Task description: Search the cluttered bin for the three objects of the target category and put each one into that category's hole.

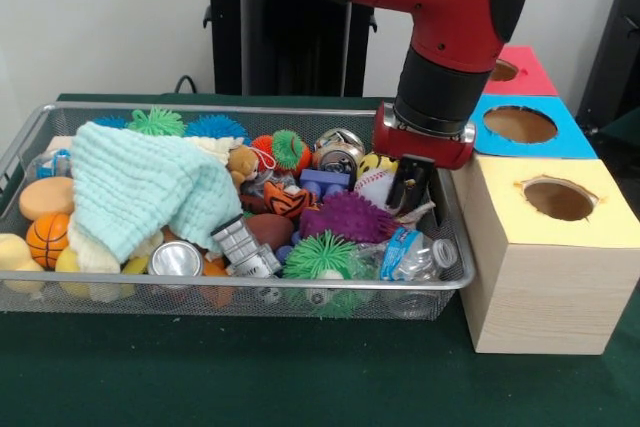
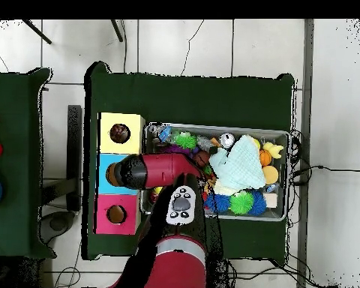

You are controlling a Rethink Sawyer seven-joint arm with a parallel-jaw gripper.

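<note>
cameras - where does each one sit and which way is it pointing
Front view: sits across the table facing the robot, looking over the cluttered bin and the yellow-topped box; the red arm comes down from above, its gripper in the bin's right end.
Overhead view: sits above the table looking straight down, robot's base at the bottom; the arm reaches over the bin's end by the boxes.
Both share the bin, the pale green cloth and the three boxes.
</note>
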